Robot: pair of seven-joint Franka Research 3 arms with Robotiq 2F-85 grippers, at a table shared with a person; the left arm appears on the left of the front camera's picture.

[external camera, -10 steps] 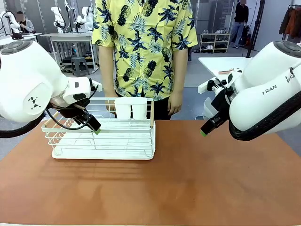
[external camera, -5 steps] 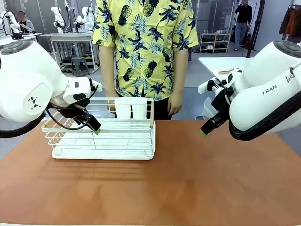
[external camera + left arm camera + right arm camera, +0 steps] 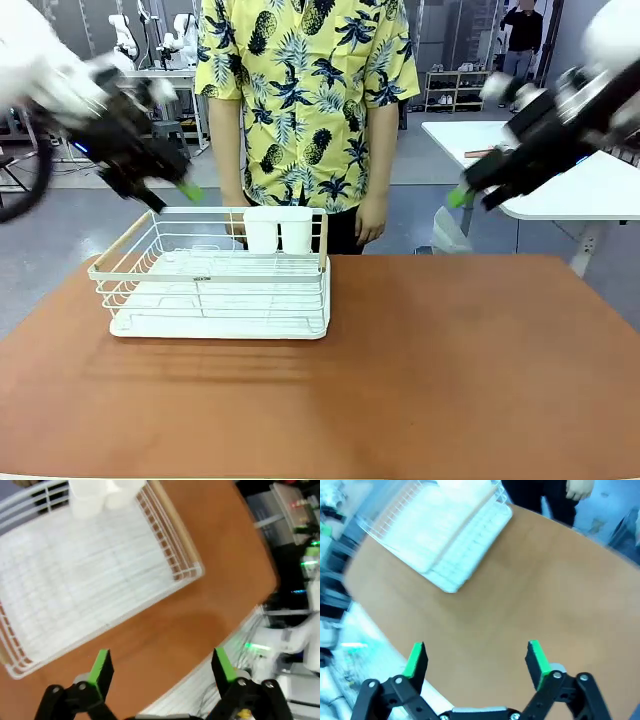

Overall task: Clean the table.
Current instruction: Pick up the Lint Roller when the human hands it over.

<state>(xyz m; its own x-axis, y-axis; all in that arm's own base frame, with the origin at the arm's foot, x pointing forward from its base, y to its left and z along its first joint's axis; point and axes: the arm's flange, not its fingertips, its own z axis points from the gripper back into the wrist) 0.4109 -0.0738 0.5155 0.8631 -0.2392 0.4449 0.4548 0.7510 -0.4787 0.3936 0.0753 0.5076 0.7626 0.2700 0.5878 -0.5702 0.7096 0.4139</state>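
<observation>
The smooth terracotta matte table (image 3: pixel 430 370) is spanning the near scene, rigid and heavy, likely unliftable. A light white wire rack (image 3: pixel 215 297) is sitting far left, grippable by its rim. The left gripper (image 3: pixel 161 661) and right gripper (image 3: pixel 476 655) are hovering spread, empty.

I read the left arm (image 3: pixel 70 80) raised well above the left end of the surface (image 3: pixel 420 380), its forearm slanting down and inward; its outline is blurred. The left gripper (image 3: pixel 161 665) looks down at the surface with jaws spread wide, green pads (image 3: pixel 102 662) parallel, nothing between them. I read the right arm (image 3: pixel 565 115) raised above the far right part of the surface, also blurred, slanting down and inward. The right gripper (image 3: pixel 476 659) hangs well above the surface, jaws spread wide, nothing held.
</observation>
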